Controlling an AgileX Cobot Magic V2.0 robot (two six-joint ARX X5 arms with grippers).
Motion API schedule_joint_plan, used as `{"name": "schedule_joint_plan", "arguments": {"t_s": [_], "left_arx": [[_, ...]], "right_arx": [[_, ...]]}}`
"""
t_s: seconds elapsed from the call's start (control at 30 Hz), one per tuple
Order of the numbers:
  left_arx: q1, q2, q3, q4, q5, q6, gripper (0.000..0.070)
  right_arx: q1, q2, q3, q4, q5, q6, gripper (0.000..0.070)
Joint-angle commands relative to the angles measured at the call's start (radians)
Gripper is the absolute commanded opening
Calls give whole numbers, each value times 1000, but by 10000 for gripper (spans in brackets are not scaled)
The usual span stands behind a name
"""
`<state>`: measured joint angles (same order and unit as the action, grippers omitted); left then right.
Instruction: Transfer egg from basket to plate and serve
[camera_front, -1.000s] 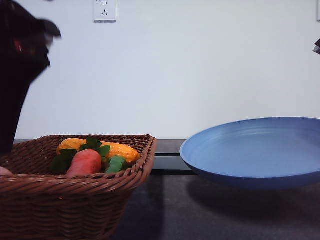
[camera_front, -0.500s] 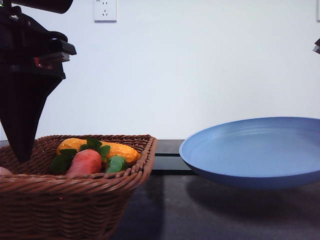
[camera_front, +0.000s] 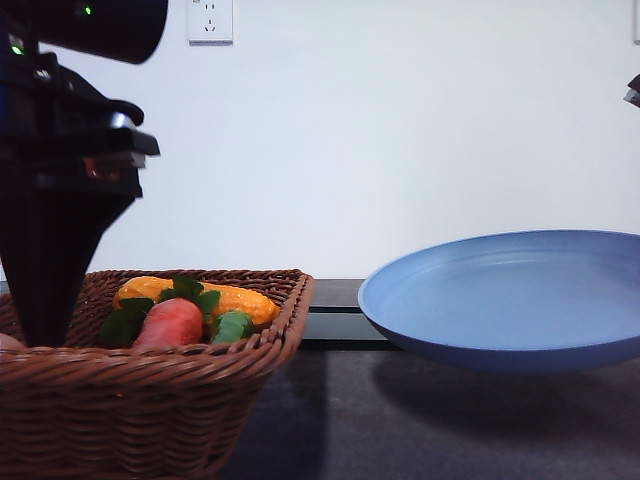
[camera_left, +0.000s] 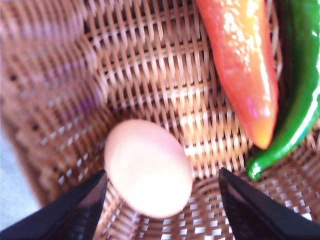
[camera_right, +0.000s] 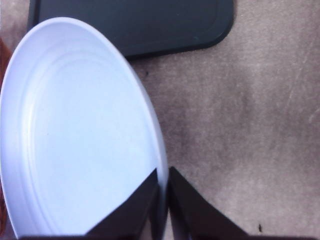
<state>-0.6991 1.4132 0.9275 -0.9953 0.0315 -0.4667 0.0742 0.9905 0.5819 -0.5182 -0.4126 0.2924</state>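
The basket (camera_front: 150, 380) stands on the dark table (camera_front: 420, 430), and I use it as the landmark. The left gripper (camera_left: 162, 200) hangs inside the basket at its left end, with its fingers (camera_left: 75, 210) spread wide. The egg (camera_left: 148, 167) lies on the woven floor of the basket between these two fingers, much closer to one finger than to the other. I cannot tell if that near finger touches the shell. The fingers do not hold the egg.

Also in the basket, beside the egg, lie a red pepper and a green pepper (camera_left: 295, 95), side by side and touching each other. In the front view there is a carrot (camera_front: 170, 322) with green leaves, and a yellow corn cob (camera_front: 220, 297) lies behind it.

To the right of the basket, well apart from it, the plate (camera_front: 510, 300) is held in the air above the table, with its shadow below. The right gripper (camera_right: 162, 192) has its fingers narrow and clamped on the rim of the plate, one finger on each side of the edge. A black tray (camera_right: 135, 22) lies flat on the table, partly hidden by the plate.
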Motion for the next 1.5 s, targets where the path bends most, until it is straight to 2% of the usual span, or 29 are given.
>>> {"name": "schedule_joint_plan", "arguments": {"t_s": [0.0,0.1,0.17,0.47,0.57,0.73,0.83,0.93,1.1,1.27,1.47], "left_arx": [[-9,34,15,-5,-8,-11,456],[-9,63,15,-4,-8,-10,452],[-9,77,15,-3,-8,-10,424],[-9,90,15,1,-8,5,205],[-9,90,15,6,-8,25,153],[-9,82,39,-2,-40,61,151],[-9,59,96,-19,-97,82,151],[-9,29,176,-30,-110,103,151],[-14,-4,344,-40,-105,141,151],[-62,-7,486,-22,-92,156,151],[-156,-4,518,114,-32,182,151]], "right_arx": [[0,6,14,14,-6,3,0],[0,6,14,14,-6,3,0],[0,6,14,16,-6,3,0],[0,6,14,22,-6,3,0],[0,6,14,26,-6,3,0],[0,6,14,25,-6,3,0],[0,6,14,25,-6,7,0],[0,6,14,25,-10,14,0],[0,6,14,25,-51,22,0],[3,7,15,27,-116,43,0],[35,8,15,54,-185,84,0]]}}
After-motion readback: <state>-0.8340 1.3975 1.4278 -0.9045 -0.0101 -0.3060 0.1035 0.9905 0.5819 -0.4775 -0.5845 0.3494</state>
